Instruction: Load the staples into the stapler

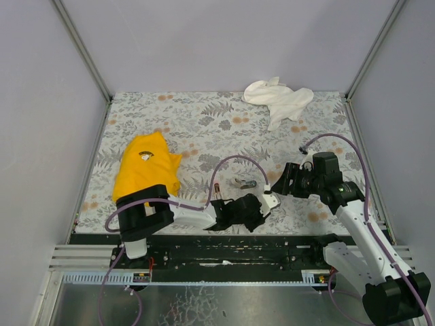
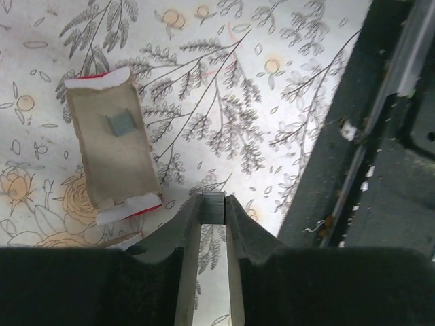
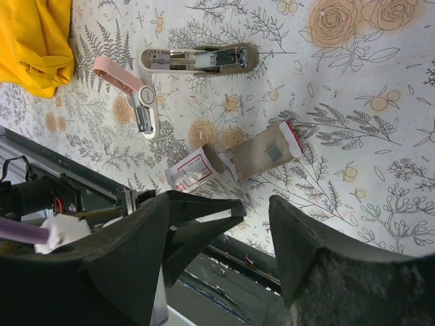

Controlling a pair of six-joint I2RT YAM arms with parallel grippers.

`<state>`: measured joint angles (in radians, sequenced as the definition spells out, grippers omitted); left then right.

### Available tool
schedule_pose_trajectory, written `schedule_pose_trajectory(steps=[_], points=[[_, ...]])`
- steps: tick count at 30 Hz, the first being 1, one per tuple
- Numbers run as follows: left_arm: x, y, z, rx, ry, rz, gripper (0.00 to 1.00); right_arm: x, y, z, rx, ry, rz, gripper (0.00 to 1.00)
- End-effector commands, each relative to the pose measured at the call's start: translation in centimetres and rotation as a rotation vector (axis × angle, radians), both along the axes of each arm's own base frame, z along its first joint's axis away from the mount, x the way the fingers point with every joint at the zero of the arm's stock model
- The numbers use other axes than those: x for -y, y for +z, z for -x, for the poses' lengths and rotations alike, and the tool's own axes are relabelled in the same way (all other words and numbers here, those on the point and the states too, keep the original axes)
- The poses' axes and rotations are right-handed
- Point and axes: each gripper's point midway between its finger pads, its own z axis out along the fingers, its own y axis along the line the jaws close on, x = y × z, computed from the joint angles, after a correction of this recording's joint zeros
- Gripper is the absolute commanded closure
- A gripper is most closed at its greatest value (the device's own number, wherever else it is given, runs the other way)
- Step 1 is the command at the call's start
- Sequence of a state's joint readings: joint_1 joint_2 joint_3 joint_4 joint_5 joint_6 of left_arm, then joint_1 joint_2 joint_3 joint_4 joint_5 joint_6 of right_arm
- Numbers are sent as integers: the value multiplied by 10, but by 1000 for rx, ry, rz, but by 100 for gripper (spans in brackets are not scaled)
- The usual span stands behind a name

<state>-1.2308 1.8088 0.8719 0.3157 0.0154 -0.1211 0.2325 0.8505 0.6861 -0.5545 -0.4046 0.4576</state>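
Yellow cloth (image 1: 146,170), white cloth (image 1: 279,100), beige stapler (image 3: 197,60) beside pink stapler (image 3: 128,83), staples (image 2: 215,208) in left hand (image 2: 214,202)

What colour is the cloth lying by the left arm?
Yellow; the cloth shows best in the top external view.

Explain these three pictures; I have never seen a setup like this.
A robot's left arm and right arm are bolted at the table's near edge; each ends in a two-finger pincer. One picture looks down from above; the others come from cameras on each wrist. On the flowered table lie a yellow cloth, a white cloth, an opened pink stapler, a pale beige stapler and a staple box beside its pulled-out tray. The left pincer is shut on a strip of staples. The right pincer is open and holds nothing.
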Motion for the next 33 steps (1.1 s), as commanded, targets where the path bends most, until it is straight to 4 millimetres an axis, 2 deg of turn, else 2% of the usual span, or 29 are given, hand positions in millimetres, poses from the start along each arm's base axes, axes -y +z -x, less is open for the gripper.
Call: schedule_pose_trajectory(steps=[1, 6, 18, 28, 33], points=[[-1, -7, -6, 80, -8, -50, 82, -1, 8, -7, 42, -17, -21, 33], [-8, -16, -4, 100, -24, -78, 80, 0, 7, -7, 39, -21, -18, 33], [-22, -27, 1, 80, -22, -115, 66, 2, 6, -6, 43, -32, -15, 33], [-34, -32, 1, 88, -5, -141, 62, 1, 6, -5, 43, -33, -22, 33], [-34, -35, 0, 93, -14, -147, 62, 1, 7, -4, 46, -31, -21, 33]])
